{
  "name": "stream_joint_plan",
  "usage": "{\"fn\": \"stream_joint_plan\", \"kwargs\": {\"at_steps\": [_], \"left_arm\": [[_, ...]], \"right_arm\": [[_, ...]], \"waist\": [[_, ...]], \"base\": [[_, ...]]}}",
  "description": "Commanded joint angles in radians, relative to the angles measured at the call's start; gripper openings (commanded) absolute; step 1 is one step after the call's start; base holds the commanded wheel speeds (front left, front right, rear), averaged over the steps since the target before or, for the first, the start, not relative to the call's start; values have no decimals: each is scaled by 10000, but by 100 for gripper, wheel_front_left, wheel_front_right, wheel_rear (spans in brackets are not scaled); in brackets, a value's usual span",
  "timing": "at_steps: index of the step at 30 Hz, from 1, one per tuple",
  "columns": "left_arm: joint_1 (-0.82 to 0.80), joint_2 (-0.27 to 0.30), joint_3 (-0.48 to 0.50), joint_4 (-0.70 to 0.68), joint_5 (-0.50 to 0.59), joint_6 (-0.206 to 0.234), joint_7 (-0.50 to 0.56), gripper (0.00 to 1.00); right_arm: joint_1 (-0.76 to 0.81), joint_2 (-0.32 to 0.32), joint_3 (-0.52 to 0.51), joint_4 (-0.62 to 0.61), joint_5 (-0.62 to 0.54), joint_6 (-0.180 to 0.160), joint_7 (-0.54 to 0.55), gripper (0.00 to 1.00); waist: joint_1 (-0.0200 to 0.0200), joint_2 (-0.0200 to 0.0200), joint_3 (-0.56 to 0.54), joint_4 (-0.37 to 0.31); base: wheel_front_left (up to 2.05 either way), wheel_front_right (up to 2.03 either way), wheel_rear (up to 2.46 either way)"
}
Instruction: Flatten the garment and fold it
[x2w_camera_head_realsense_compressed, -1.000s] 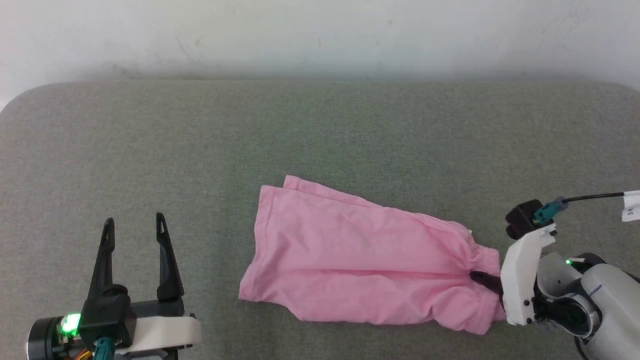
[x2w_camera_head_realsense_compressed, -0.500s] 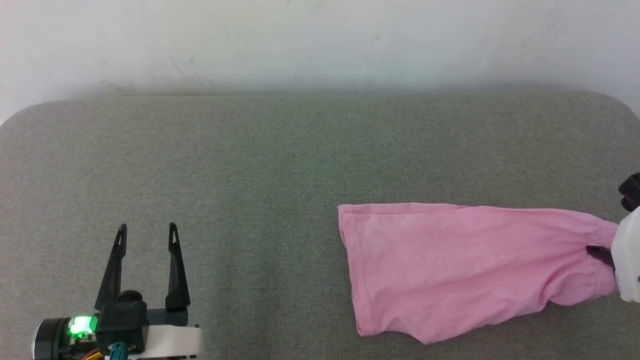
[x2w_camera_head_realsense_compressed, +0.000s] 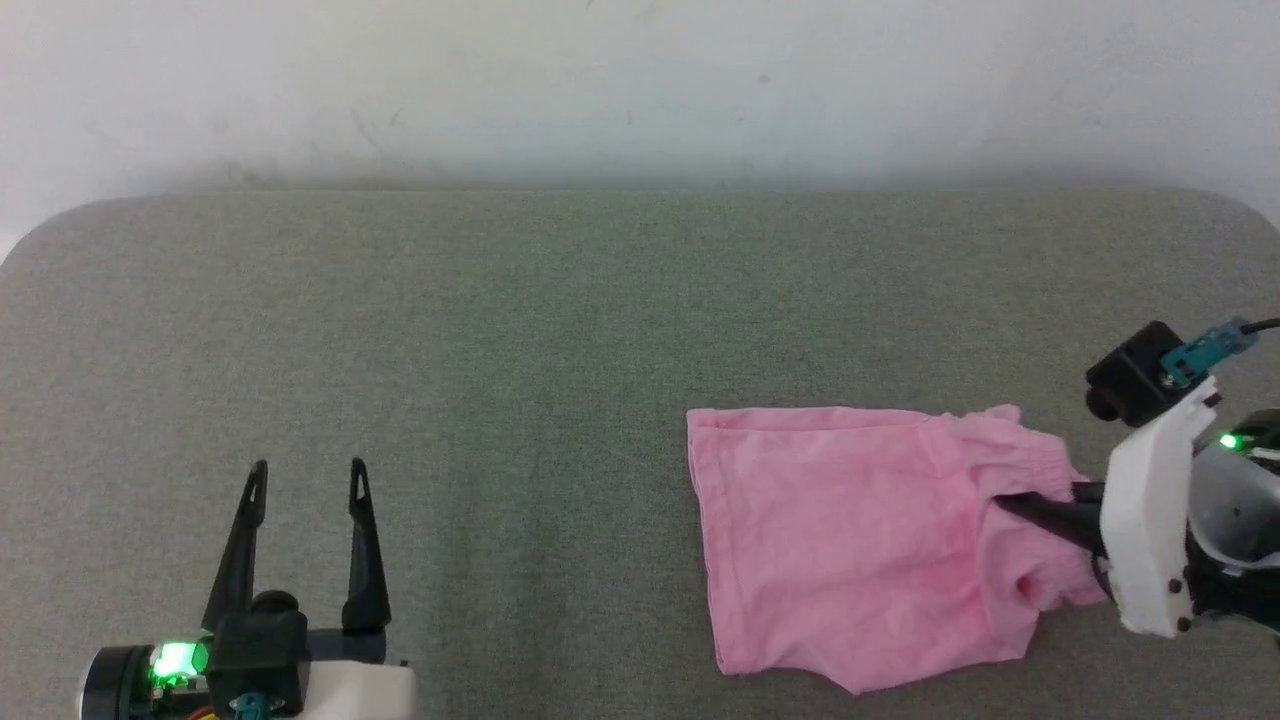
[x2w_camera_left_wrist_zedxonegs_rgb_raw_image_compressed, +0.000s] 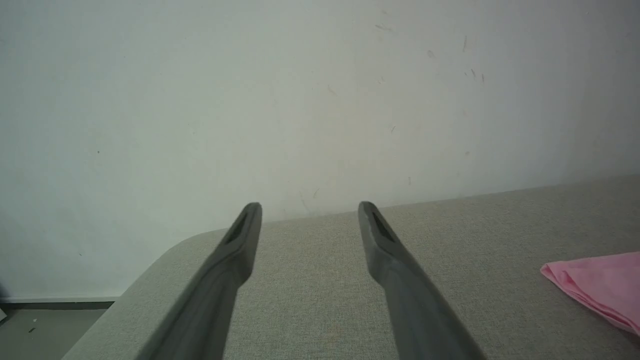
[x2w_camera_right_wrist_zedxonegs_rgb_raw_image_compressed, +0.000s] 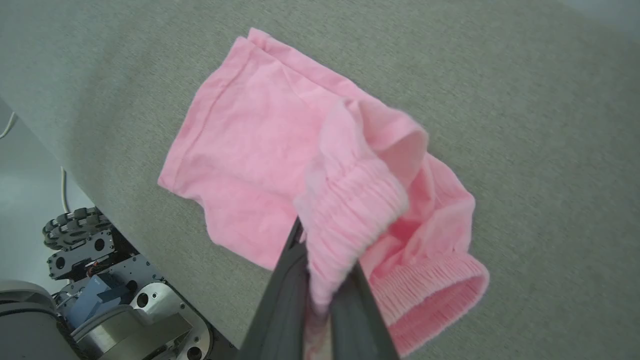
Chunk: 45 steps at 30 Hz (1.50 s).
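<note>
our right tool (x2w_camera_head_realsense_compressed: 1003, 498) clamped on the waistband (x2w_camera_right_wrist_zedxonegs_rgb_raw_image_compressed: 350, 205) of the pink garment (x2w_camera_head_realsense_compressed: 850, 540), that end bunched up, rest flat at the right of the bench (x2w_camera_head_realsense_compressed: 500, 350), our left tool (x2w_camera_head_realsense_compressed: 307, 467) wide open, empty

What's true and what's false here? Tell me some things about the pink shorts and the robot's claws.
1. The right claw is shut on the garment, at its elastic waistband. True.
2. The left claw holds the garment too. False: it is open, empty, apart from it.
3. The garment lies all flat. False: its waistband end is lifted and bunched.
4. The garment's other end rests on the grey table. True.
</note>
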<state>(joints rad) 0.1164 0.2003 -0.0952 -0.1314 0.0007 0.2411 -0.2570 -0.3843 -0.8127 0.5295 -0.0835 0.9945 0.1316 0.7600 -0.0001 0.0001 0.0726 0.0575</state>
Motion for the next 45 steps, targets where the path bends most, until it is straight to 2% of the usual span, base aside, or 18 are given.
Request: {"fn": "stream_joint_plan", "kwargs": {"at_steps": [1, 5, 9, 16, 22, 23, 24, 25, 26, 30, 34, 40, 43, 45], "left_arm": [[-81, 70, -20, -15, 45, 86, -47, 100], [-280, 28, -135, -22, 52, 152, -47, 100], [-577, -25, -301, 40, 58, 179, -47, 100], [-1151, -150, -522, 96, 28, 222, -47, 100], [-1661, -250, -663, 258, -28, 178, -47, 100], [-1696, -240, -613, 362, -44, 237, -47, 100], [-1658, -222, -582, 387, -48, 256, -47, 100], [-1617, -202, -552, 419, -50, 272, -47, 100], [-1568, -176, -529, 451, -48, 281, -47, 100], [-1317, -48, -449, 530, -43, 294, -47, 100], [-1045, 81, -362, 534, -29, 341, -47, 100], [-807, 191, -337, 450, -32, 349, -47, 100], [-735, 209, -362, 430, -16, 371, -47, 100], [-692, 214, -377, 390, -9, 396, -47, 100]], "right_arm": [[-65, 178, 49, -155, -12, -9, 62, 0], [-599, 926, 332, -494, -256, -9, 170, 0], [-1388, 1718, 1050, -174, -763, -9, 347, 0], [-2548, 3065, 2412, 1801, -1268, -9, 425, 0], [-3052, 3511, 3629, 3707, -1775, -9, 36, 0], [-3195, 3514, 4625, 4358, -1701, -9, -396, 0], [-3263, 3482, 4752, 4334, -1670, -9, -575, 5], [-3341, 3434, 4853, 4279, -1638, -9, -800, 47], [-3419, 3374, 4937, 4179, -1598, -9, -1043, 100], [-3697, 2875, 4994, 3402, -1469, -9, -2059, 100], [-3733, 2256, 4343, 2488, -1506, -9, -3270, 100], [-3193, 1741, 2683, 1809, -2171, -9, -4968, 100], [-2613, 1912, 1404, 1848, -2793, -9, -6099, 100], [-2064, 2252, 238, 1994, -3361, -9, -7033, 100]], "waist": [[1, -1, 93, 55], [1, -1, 377, 185], [1, -1, 744, 406], [1, -1, 1433, 799], [1, -1, 1843, 1086], [1, -1, 1794, 1040], [1, -1, 1731, 989], [1, -1, 1646, 930], [1, -1, 1539, 862], [1, -1, 1043, 575], [1, -1, 552, 260], [1, -1, 129, -185], [1, -1, -13, -315], [1, -1, -81, -372]], "base": [[0, 0, 0], [0, 0, 0], [0, 0, 0], [0, 0, 0], [0, 0, 0], [0, 0, 0], [0, 0, 0], [0, 0, 0], [0, 0, 0], [0, 0, 0], [0, 0, 0], [0, 0, 0], [0, 0, 0], [0, 0, 0]]}}
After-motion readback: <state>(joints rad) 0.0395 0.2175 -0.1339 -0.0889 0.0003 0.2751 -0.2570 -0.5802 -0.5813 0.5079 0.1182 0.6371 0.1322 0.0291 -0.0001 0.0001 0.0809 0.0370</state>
